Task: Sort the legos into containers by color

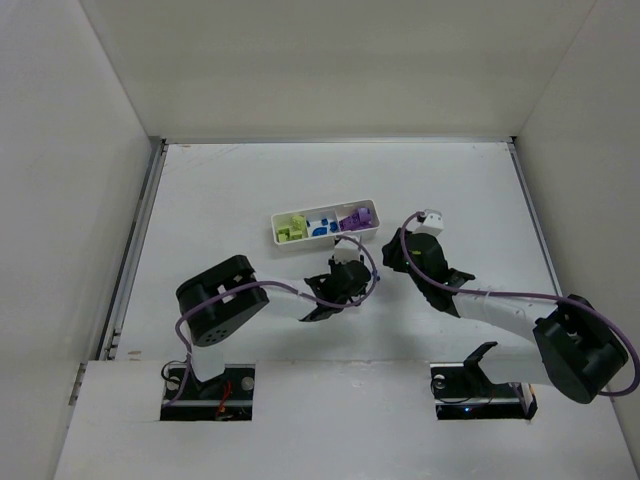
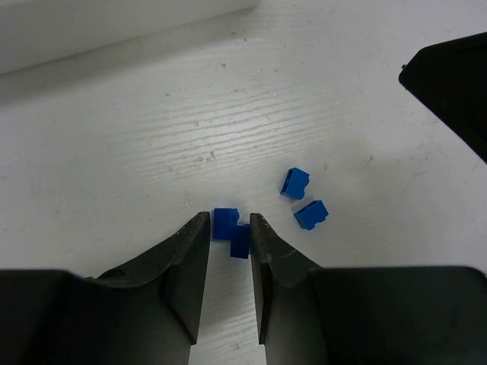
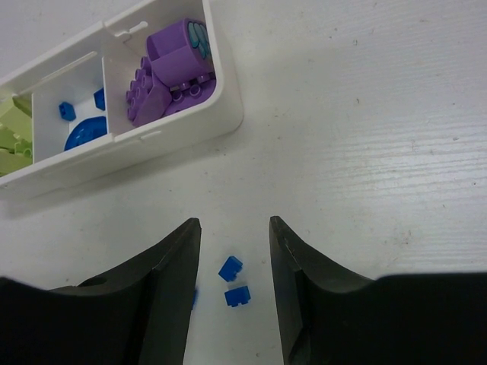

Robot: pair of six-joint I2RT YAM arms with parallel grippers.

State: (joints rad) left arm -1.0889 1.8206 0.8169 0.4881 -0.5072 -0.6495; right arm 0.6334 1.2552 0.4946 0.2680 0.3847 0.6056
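**Ines:** Start with the big picture: where does the sort stand?

**Tomas:** On the table [image 1: 250,180] the tray [image 1: 372,212] is mostly filled. It has lime-green pieces at its left end, blue in the middle compartment and purple at its right end. What's left lies loose on the table just in front of the tray, and from here it all looks blue.

**Ines:** And the arms?

**Tomas:** Both reach into that same patch. The left gripper [image 2: 230,220] is down at the table with its jaws narrow. They sit against either side of a blue pair [image 2: 230,232], two tiny bricks touching each other. So the step in hand is the pick.

**Ines:** Is the grip firm?

**Tomas:** The left wrist view can't settle that — the pair rests on the table.

**Ines:** The other claw?

**Tomas:** The right gripper [image 3: 234,228] is partly open and holds nothing. It hangs over two loose blue bricks, one [image 3: 230,268] just beside the other [image 3: 237,296].

**Ines:** Next move?

**Tomas:** Likely a straight lift, then a short carry to the middle compartment [image 3: 72,114]. The left arm has to stay clear of the right gripper close alongside — and both bricks have to come up together.
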